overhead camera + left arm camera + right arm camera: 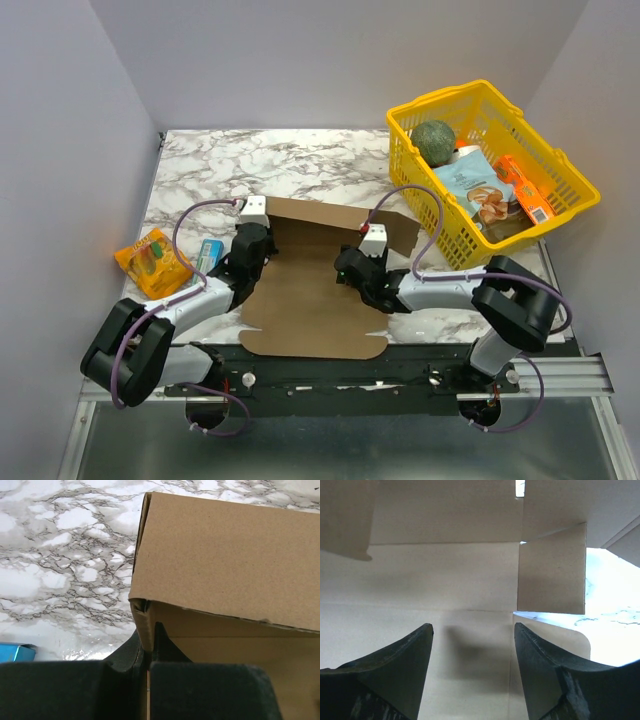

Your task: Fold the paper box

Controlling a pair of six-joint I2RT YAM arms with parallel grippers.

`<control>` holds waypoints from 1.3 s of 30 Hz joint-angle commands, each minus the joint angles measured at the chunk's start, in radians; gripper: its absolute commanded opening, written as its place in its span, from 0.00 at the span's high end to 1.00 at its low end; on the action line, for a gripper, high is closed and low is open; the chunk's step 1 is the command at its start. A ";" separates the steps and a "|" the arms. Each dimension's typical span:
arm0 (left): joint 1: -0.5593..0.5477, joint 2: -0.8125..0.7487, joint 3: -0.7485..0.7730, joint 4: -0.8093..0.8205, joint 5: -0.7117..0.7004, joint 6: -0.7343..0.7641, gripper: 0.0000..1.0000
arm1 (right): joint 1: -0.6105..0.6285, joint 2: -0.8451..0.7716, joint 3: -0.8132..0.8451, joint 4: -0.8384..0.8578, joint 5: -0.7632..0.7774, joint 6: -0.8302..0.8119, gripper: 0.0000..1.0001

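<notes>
Plain brown cardboard paper box (315, 300) at the near edge of the veined white marble bench (300, 165); left gripper (148, 640) clamped on its left wall, right gripper (472, 645) spread above its floor. Yellow plastic basket (440, 96) at the far right corner, labels unreadable; grey walls (330, 60) around.

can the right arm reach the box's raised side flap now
Probably yes: the right tool hangs open over the paper box, and the raised flap stands just ahead with nothing between.

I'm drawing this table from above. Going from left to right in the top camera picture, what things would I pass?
Orange packet → small blue-green carton → brown paper box → yellow basket.
</notes>
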 commanded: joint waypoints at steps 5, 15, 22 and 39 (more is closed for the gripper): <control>-0.044 0.023 0.017 -0.093 0.160 -0.006 1.00 | 0.040 -0.100 0.005 -0.115 -0.094 -0.115 0.14; -0.010 0.001 0.017 -0.131 0.139 0.011 1.00 | 0.066 -0.629 -0.035 -0.403 -0.259 -0.256 0.06; -0.008 0.010 0.016 -0.119 0.163 0.007 1.00 | 0.042 -0.814 0.158 -0.695 -0.139 -0.184 0.00; -0.008 -0.048 -0.021 -0.071 0.203 0.036 1.00 | -0.385 -0.530 0.415 -0.716 -0.409 -0.443 0.00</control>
